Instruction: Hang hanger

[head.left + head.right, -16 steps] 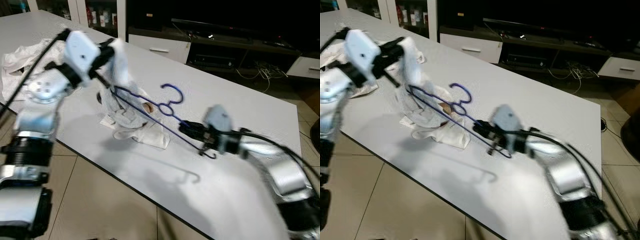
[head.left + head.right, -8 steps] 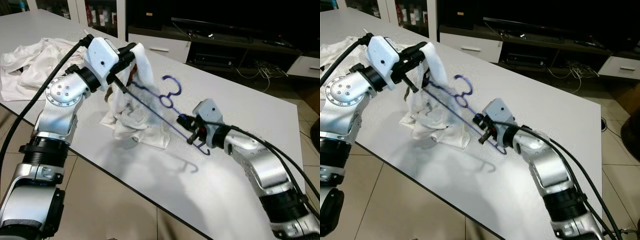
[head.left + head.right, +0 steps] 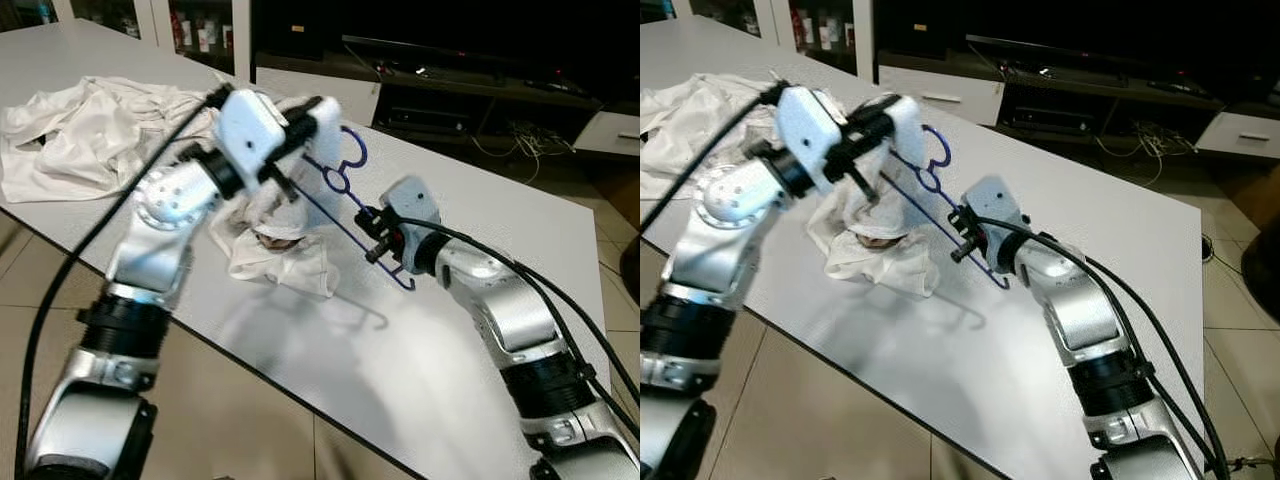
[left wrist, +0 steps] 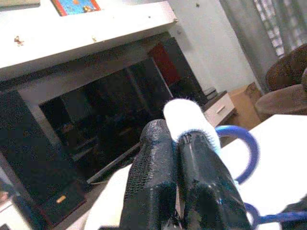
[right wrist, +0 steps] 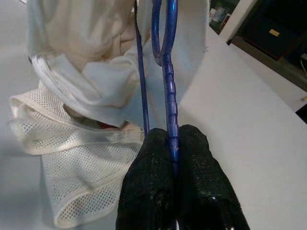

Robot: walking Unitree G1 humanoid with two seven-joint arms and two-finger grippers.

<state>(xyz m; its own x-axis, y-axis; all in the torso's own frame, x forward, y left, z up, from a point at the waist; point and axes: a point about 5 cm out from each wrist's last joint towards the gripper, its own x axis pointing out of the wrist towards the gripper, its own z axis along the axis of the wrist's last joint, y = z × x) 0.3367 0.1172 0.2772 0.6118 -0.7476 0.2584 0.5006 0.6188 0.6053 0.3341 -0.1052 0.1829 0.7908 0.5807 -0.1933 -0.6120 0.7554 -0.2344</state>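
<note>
Blue hanger (image 5: 166, 81) pinched by right end effector (image 5: 173, 143) (fully closed).

A home living room is showing here: a long white worktop (image 3: 480, 330) is standing on beige floor tiles (image 3: 230, 420), and just behind it a low dark media unit (image 3: 450, 105) with white drawers (image 3: 310, 95) is running along the wall.

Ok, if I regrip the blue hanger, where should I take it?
Grip the blue hanger on its bare straight bar, where the right pincer pinches it now, coming from the robot's right. The white garment covers the other end, and the hook curves.
</note>
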